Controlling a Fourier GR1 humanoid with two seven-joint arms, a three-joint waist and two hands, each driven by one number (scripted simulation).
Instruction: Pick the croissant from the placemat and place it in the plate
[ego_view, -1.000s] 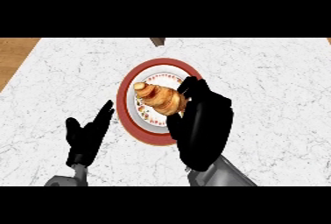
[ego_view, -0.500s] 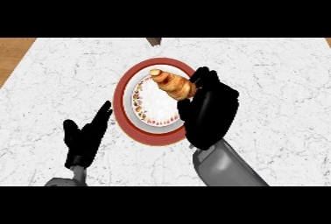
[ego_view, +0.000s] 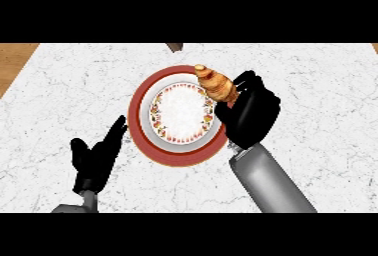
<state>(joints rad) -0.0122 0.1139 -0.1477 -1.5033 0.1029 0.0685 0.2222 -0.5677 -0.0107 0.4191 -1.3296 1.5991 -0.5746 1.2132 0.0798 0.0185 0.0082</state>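
- Head view, general: I am looking steeply down at a white marbled counter (ego_view: 325, 100). A wooden strip (ego_view: 16, 60) is showing at the upper left corner, and a small dark object (ego_view: 175, 46) is sitting at the counter's far edge; I cannot tell what it is.
- Head view, plate: the plate (ego_view: 179, 111) is lying near the middle of the counter, with a white centre and a ring of small flowers round it. A broad red band (ego_view: 171, 156) is running round the outside. I cannot tell whether it is the plate's own rim or something lying under the plate.
- Head view, croissant: the croissant (ego_view: 215, 85) is sitting over the plate's upper right edge, crossing the red band. Its narrow end is pointing up and to the left, past the band and over bare counter. I cannot tell whether it is touching the plate or being held just above it.
- Head view, right hand: the right hand (ego_view: 252, 114) is lying just beside the plate's right edge, with its fingers (ego_view: 246, 84) curling against the croissant's right side and grasping it. The grey right forearm (ego_view: 267, 182) is coming in from the lower edge.
- Head view, left hand: the left hand (ego_view: 94, 159) is resting at the lower left, released, with its fingers straight and pointing up and to the right. Its fingertips are sitting near the red band without touching it. A short piece of the left forearm (ego_view: 75, 207) is showing below it.
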